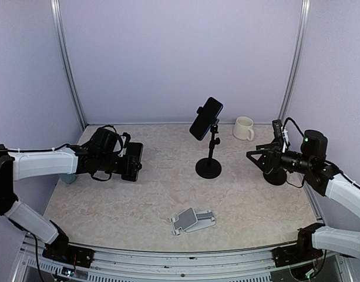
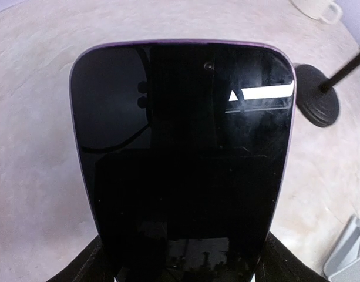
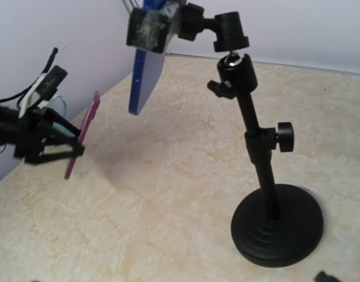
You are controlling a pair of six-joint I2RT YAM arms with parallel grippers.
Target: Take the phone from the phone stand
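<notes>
blue phone [image 3: 145, 79], purple phone [image 2: 182, 158], black stand [image 3: 278, 226]

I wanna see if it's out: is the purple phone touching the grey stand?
Apart. Top view: left gripper holds purple phone, table showing between it and grey stand.

Pale lilac walls [image 1: 180, 53] with two metal corner posts [image 1: 67, 64] — beige marbled tabletop [image 1: 138, 200], evenly lit

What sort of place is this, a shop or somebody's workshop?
Most likely a robot test booth in a lab: two robot arms bolted at a table's near edge, plain walls between metal posts, and few props: a phone on a phone stand, a mug.
</notes>
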